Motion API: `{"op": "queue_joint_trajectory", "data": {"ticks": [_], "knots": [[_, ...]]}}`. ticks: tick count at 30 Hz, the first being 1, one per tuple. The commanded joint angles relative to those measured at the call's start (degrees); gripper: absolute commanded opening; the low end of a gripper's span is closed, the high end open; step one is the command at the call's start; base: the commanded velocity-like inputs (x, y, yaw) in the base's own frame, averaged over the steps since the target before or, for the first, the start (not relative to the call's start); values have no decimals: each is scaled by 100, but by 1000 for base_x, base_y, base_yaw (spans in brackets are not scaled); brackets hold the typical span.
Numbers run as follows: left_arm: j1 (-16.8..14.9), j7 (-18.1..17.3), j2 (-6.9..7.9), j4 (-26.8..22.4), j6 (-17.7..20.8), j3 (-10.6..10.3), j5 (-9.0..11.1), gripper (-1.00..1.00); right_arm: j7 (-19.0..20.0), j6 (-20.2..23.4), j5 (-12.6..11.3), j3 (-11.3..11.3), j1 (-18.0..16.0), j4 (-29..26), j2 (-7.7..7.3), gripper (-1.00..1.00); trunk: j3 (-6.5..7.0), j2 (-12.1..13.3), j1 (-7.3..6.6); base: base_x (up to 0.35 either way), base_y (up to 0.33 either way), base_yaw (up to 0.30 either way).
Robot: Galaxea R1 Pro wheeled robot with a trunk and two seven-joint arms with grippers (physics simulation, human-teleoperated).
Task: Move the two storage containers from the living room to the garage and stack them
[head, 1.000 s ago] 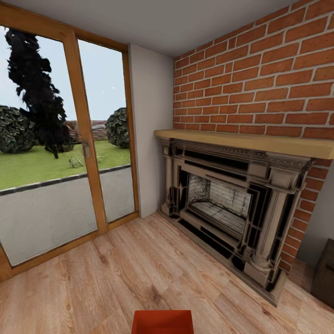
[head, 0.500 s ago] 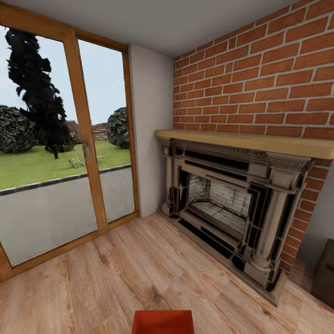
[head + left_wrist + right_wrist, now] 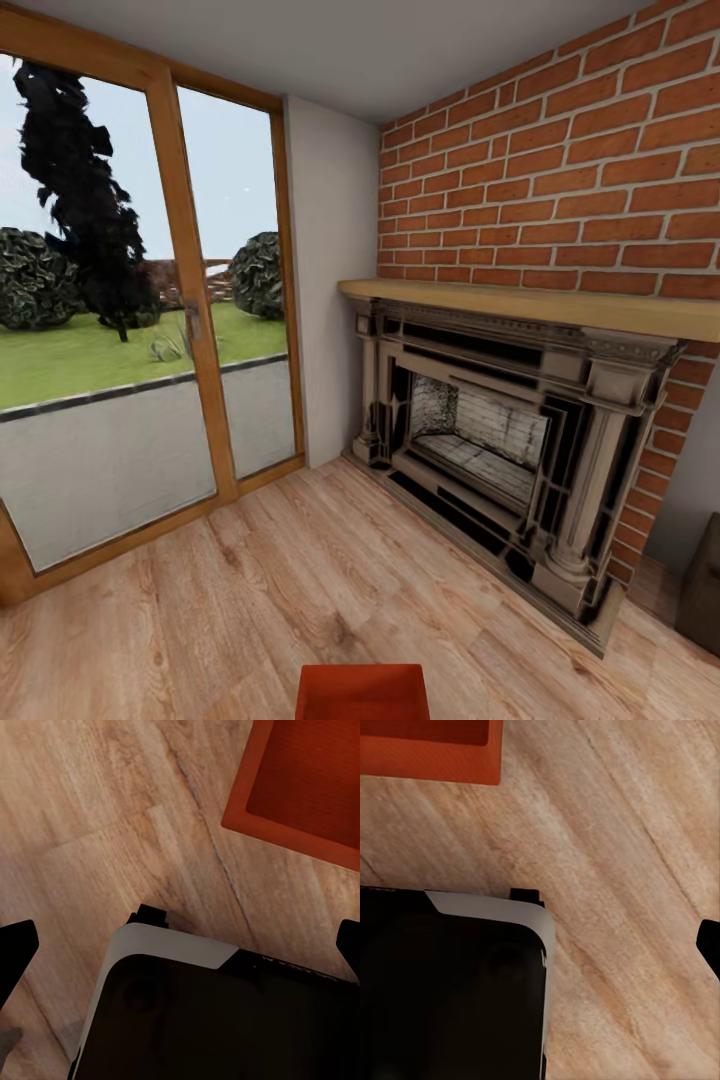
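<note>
Head view puts the robot in the living room, facing the brick fireplace [image 3: 500,440]; one storage container [image 3: 362,692] sits at the bottom centre on the wood-plank floor [image 3: 250,600]; left hand [image 3: 180,945] spread and empty; right hand spread and empty; nothing carried, the garage move unstarted.

A glossy black base [image 3: 217,1020] with a rounded white-grey rim and black fingertips [image 3: 16,949].
</note>
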Motion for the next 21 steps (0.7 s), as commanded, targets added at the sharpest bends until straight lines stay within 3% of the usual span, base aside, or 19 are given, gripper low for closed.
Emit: {"op": "queue_joint_trajectory", "data": {"ticks": [1, 21], "knots": [[-4, 14, -1, 1, -13, -48, 41, 100, 7, -22, -42, 48, -7, 16, 1, 100, -9, -7, 1, 0, 1, 0], [-4, 14, -1, -5, -13, -49, 39, 100, 45, -28, -39, 42, -7, 17, 5, 100, -48, -7, 1, 0, 0, 0]]}}
